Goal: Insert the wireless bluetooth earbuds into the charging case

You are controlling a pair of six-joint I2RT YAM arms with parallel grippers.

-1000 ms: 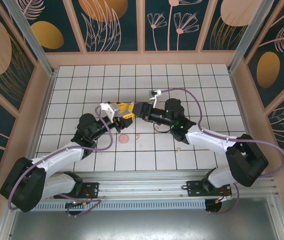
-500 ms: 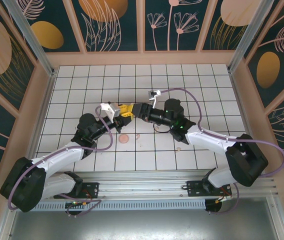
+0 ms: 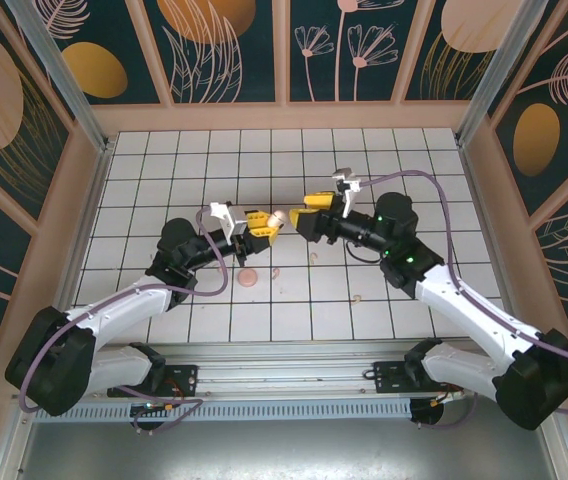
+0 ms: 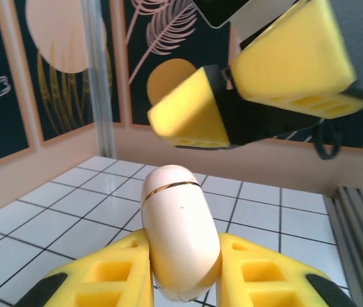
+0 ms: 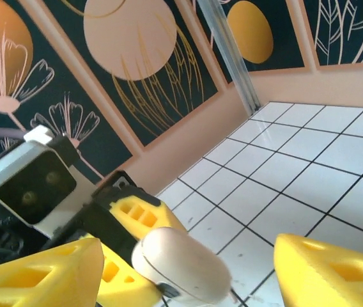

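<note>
Left gripper point(image 3: 267, 224): is closing narrowly on an oval pod point(image 4: 180, 236), both yellow fingers point(image 4: 101, 278) pressing its sides.
Charging case: pale oval pod, smooth, with a thin seam ringing it near its far end; it is hanging above the tiled table point(image 3: 164, 170), lid-like end pointing toward 3 o'clock in the top view. What is inside cannot be told.
Right gripper point(image 3: 301, 214): is standing wide open at 3 o'clock of the pod, just beside it and not touching; in its wrist view the pod is showing between the spread fingers with gaps on both sides.
Pink disc point(image 3: 249, 277): round, lying flat on the table at 7 o'clock of the pod, apart from both grippers.
Wireless bluetooth earbuds point(image 3: 274, 270): lying loose on the tiles outside the case; this one is sitting just beside the pink disc at 3 o'clock.
Second earbud point(image 3: 316, 255): lying farther out at 2 o'clock of the disc.
Third earbud point(image 3: 359, 297): lying well apart at 4 o'clock of the disc.
</note>
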